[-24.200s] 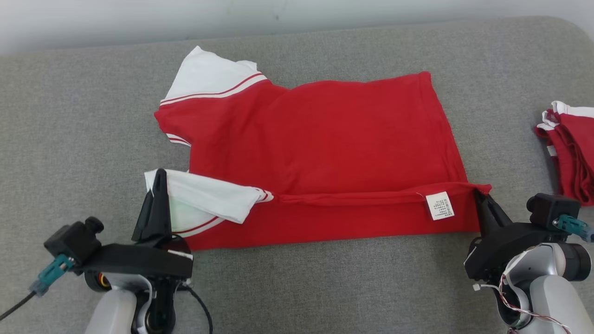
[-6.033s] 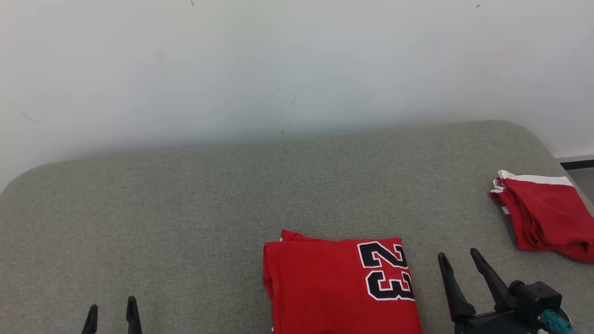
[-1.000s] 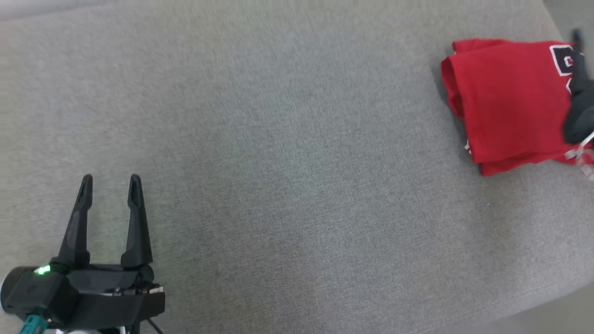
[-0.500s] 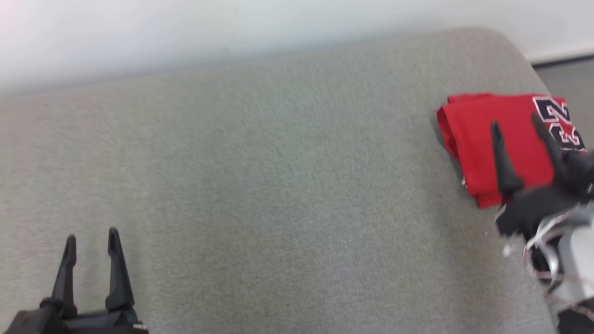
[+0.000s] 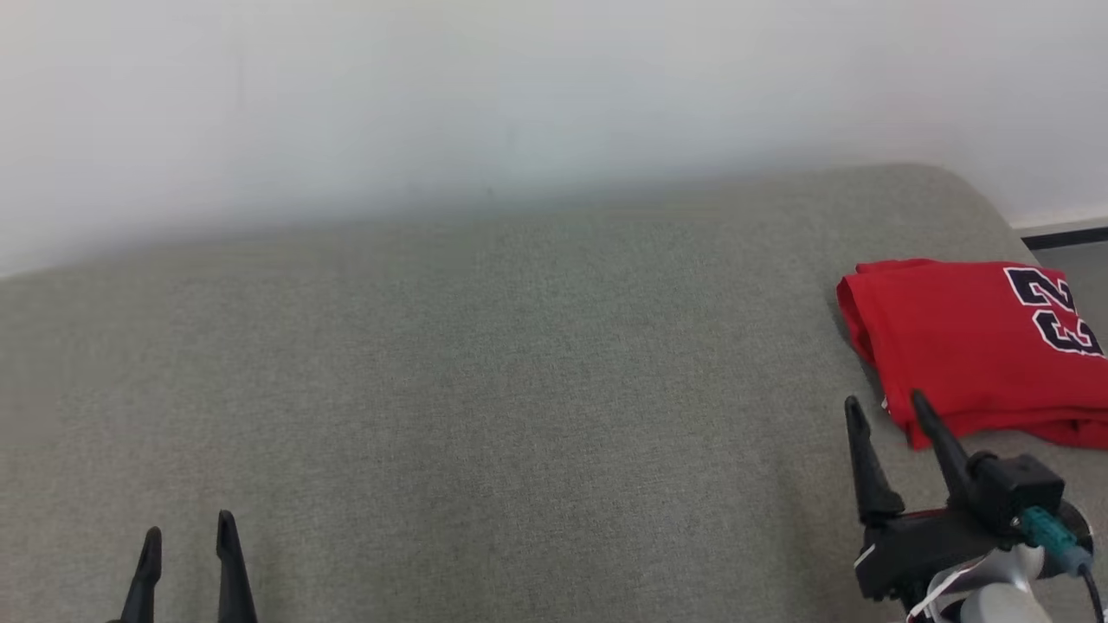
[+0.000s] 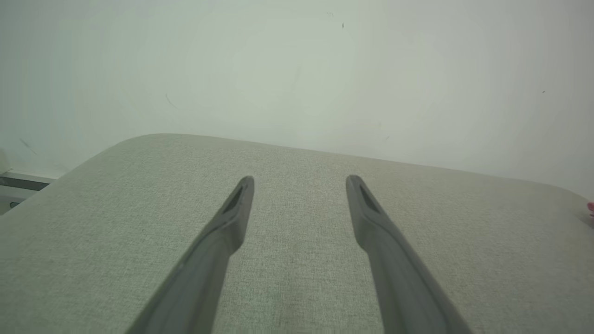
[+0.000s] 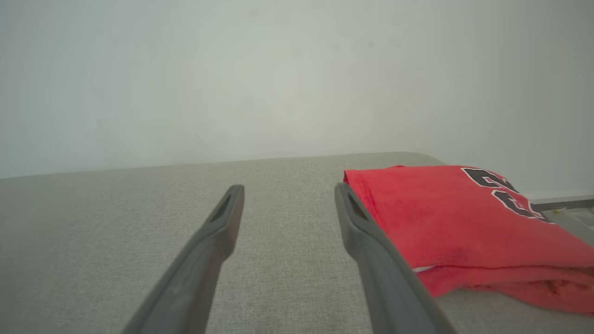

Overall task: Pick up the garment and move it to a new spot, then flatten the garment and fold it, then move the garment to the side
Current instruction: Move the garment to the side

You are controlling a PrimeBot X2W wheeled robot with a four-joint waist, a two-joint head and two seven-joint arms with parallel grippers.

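Grey cushion mostly bare, garment seemingly at right edge, left gripper, right gripper spread.

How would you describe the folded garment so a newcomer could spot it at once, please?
Find the grey padded surface against the pale wall. At its right end, just beyond the open right gripper, lies the folded garment. Bright red cloth with dark numerals sets it apart.

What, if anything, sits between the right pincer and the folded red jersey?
Nothing visible does. The right pincer is open, and the folded red jersey lies close beside its right finger, near the right edge of the grey fabric surface. No other object lies between them.
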